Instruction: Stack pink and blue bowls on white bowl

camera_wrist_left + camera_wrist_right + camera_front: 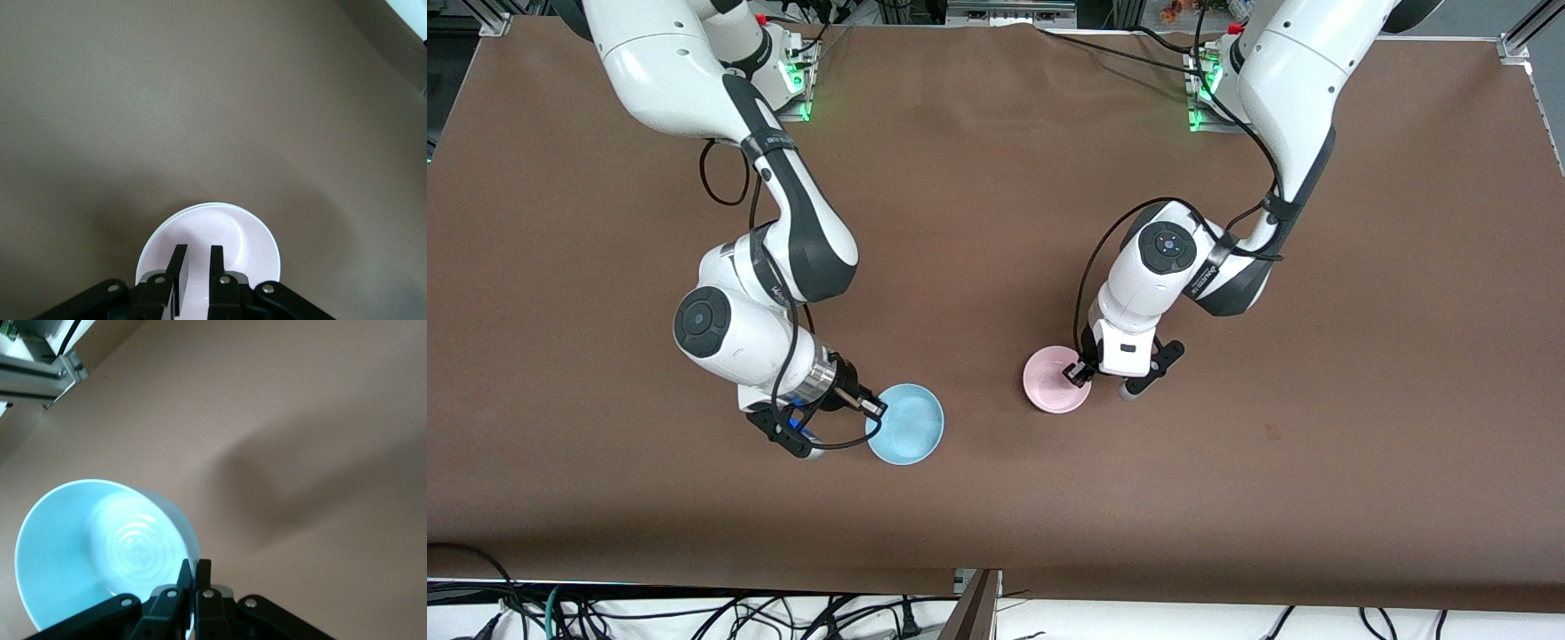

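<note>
The light blue bowl [907, 425] is toward the right arm's end of the table. My right gripper [874, 410] is shut on its rim. The right wrist view shows the rim pinched between the jaws of the right gripper [194, 563], with the blue bowl [100, 553] tilted. The pale pink bowl [1052, 382] sits near the table's middle. My left gripper [1082, 373] is over its edge, with the jaws a little apart over the bowl's inside and nothing between them. In the left wrist view, the left gripper [196, 248] is above the pink bowl [227, 233]. A thin white edge runs along the pink bowl's rim. No separate white bowl is in view.
The brown table [996, 178] is bare around both bowls. The arm bases [783, 71] stand farthest from the front camera. Cables hang along the edge nearest it.
</note>
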`<state>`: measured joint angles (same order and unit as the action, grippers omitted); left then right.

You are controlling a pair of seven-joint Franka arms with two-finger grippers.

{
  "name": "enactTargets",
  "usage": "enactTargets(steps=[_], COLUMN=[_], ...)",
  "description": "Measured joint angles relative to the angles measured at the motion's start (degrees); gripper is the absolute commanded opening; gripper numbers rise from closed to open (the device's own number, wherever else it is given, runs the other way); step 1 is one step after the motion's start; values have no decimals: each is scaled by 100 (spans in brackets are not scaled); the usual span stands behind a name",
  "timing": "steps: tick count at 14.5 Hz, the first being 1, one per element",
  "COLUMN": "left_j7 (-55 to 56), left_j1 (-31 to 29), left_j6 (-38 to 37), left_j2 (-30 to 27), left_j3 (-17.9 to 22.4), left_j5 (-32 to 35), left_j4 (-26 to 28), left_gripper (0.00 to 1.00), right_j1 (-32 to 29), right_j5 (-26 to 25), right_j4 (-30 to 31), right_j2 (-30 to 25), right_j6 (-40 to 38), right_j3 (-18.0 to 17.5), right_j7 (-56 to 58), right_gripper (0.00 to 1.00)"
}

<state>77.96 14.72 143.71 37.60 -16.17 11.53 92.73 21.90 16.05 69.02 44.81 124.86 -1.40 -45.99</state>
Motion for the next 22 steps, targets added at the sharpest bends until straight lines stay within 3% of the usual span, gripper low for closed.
enactTargets(steps=[6,9,11,14,15,17,19,22], left_j7=[-346,-1317,-2208,-3559,-3912,-4417,-4730,-5253], left_j1=[-22,-309,-719,-1413,-1604,-1910,-2019,-2022], left_j6=[-2791,-3917,-4471,-4956,-5028,-5097,-5107,-4977], left_j2=[-350,-507,-650,-1025,-1144,-1245,-1200,-1093], left_j3=[-30,-16,-13,-11,-9,-7,-6,2], left_j5=[-45,-445,-773,-940,-977,-1093,-1113,-1096], left_j4=[-1595,-2323,-2663,-2869,-2868,-2847,-2726,-2501], left_gripper=[20,21,29,32,42,44,56,58], right_j1=[1026,1515,1779,2041,2067,2075,2072,2069], right_j5=[1,1,0,-1,-16,-167,-404,-547], right_j4=[4,0,-33,-111,-125,-134,-135,-135], right_j2=[367,770,970,1062,1062,1065,1097,1175], right_j6=[1254,2054,2311,2334,2331,2313,2259,2249], right_j3=[-79,-66,-18,97,110,144,169,192], right_j7=[-1363,-1814,-2017,-2188,-2197,-2197,-2197,-2197], right_gripper=[0,0,0,0,0,0,0,0])
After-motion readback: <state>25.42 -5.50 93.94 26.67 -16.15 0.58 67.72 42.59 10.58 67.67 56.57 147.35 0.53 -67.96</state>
